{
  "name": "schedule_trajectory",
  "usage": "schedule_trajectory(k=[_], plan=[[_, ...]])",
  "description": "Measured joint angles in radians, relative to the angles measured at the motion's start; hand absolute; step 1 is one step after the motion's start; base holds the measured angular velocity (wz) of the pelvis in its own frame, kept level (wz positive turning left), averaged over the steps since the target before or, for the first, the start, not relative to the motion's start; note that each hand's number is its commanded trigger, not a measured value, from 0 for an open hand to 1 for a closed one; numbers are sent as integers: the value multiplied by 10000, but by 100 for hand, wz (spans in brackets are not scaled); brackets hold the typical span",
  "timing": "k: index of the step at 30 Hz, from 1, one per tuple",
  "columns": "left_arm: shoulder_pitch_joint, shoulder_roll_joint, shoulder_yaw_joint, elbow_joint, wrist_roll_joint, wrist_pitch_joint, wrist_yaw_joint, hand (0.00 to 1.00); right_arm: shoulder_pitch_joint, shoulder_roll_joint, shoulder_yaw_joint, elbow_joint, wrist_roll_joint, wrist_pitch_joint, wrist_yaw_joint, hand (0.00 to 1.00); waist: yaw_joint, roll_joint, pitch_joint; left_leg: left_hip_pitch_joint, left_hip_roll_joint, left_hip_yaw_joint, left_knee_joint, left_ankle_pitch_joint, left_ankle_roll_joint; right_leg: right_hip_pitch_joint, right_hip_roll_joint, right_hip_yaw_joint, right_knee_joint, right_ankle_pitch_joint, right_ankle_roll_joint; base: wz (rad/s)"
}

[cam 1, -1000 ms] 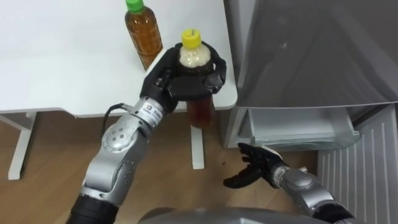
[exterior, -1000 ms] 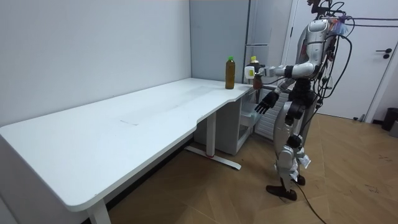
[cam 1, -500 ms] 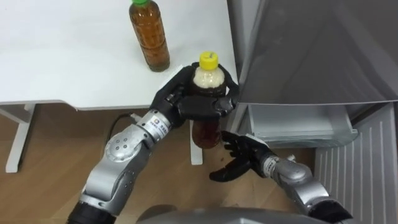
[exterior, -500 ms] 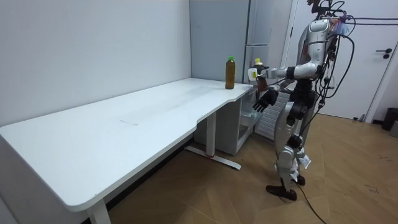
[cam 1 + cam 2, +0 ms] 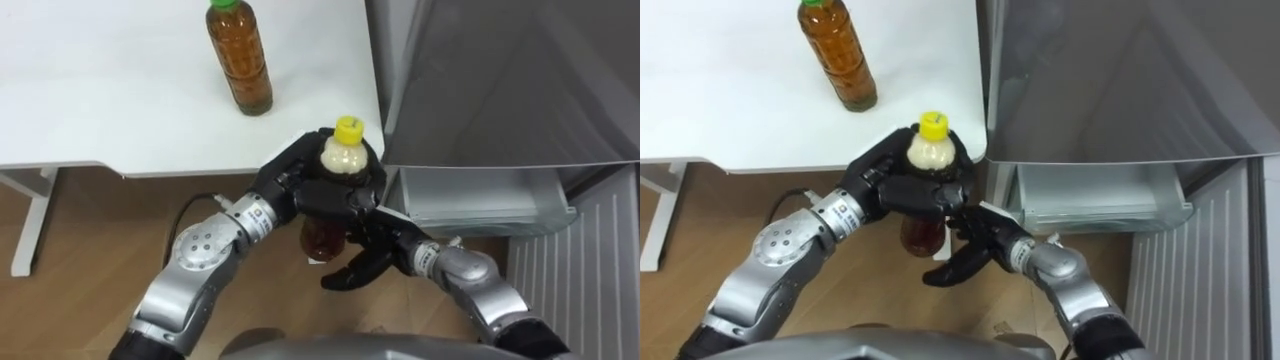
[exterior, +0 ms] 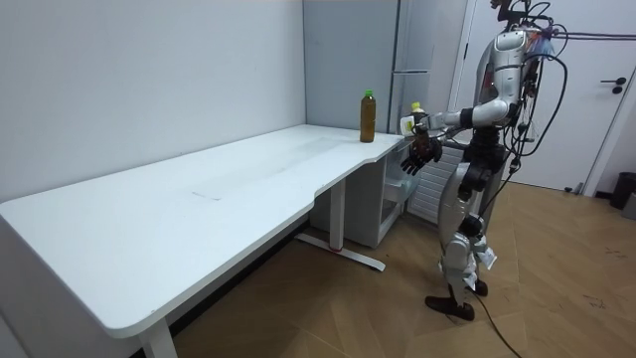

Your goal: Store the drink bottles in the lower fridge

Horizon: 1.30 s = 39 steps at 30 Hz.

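A yellow-capped bottle of brown drink (image 5: 346, 150) stands upright in the air just off the table's near right corner. My left hand (image 5: 300, 190) is shut round its upper body. My right hand (image 5: 372, 250) is open right beside the bottle's lower part (image 5: 322, 237), its fingers spread below it. A second bottle with a green cap (image 5: 240, 55) stands on the white table (image 5: 100, 90). In the room view I stand in front of the table's end and the fridge, holding the bottle (image 6: 415, 114) at chest height.
The grey fridge (image 5: 500, 80) stands to my right. Its lower white drawer (image 5: 480, 195) is pulled out, with a ribbed white panel (image 5: 580, 260) beside it. Wooden floor and a table leg (image 5: 30, 235) lie below. A white door (image 6: 606, 109) is behind me.
My left hand has drawn the yellow-capped bottle off the table's edge, lower and nearer to me. My right hand has risen a little to the bottle's lower part.
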Motion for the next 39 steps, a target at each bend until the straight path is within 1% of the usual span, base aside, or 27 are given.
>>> schedule_trajectory(k=[4,8,12,14,19,24,35,36,37,38,39], plan=[[6,3,15,-1,378,-16,-182,100,7,-212,11,-156,69,0,406,0,32,-22,13,1,5,-10,2,0,0,-32,-5,-3,82,0,1,0],[6,3,12,0,395,-44,-211,100,6,-344,14,-218,82,0,637,0,38,-60,25,6,12,-8,-1,0,0,-63,-2,46,131,0,0,0],[3,5,1,3,394,-80,-209,100,5,-381,188,-251,370,-1,902,0,111,-73,30,20,20,19,-7,0,0,-76,4,103,130,-1,1,-3],[3,4,-30,37,393,-83,-210,100,5,-351,294,-273,532,-1,1199,0,156,-78,34,24,17,15,-5,0,0,-69,9,120,118,0,1,0],[62,6,-92,48,395,-82,-228,100,35,-305,511,-756,951,13,1830,0,229,-80,37,17,13,-14,1,0,0,-56,2,16,119,0,1,2],[112,5,-165,225,395,-82,-175,100,42,-241,532,-773,1330,126,1914,0,233,-83,38,-1,-7,-109,11,1,2,-25,-3,-59,121,0,1,5],[112,-2,-346,327,542,-82,-142,100,181,-257,620,-774,2007,130,1913,0,233,-86,40,-29,-9,-135,-2,1,2,-57,0,-55,122,-1,1,0],[112,-5,-345,328,541,-84,-148,100,195,-259,622,-773,2073,130,1913,15,254,-86,40,-29,-8,-134,-3,1,2,-65,0,-49,124,-1,1,0],[111,-7,-347,352,532,-105,-169,100,225,-269,630,-769,2218,131,1912,55,270,-86,40,-27,-7,-129,-4,1,2,-67,-1,-42,126,-1,2,0],[111,-6,-360,384,519,-161,-185,100,271,-304,656,-765,2483,136,1899,74,285,-85,40,-33,-5,-126,0,1,2,-81,1,-25,134,-1,2,0],[112,-6,-361,391,519,-170,-196,100,291,-320,656,-765,2562,136,1899,95,292,-85,40,-38,-6,-125,0,1,2,-85,1,-26,134,-1,2,0]])
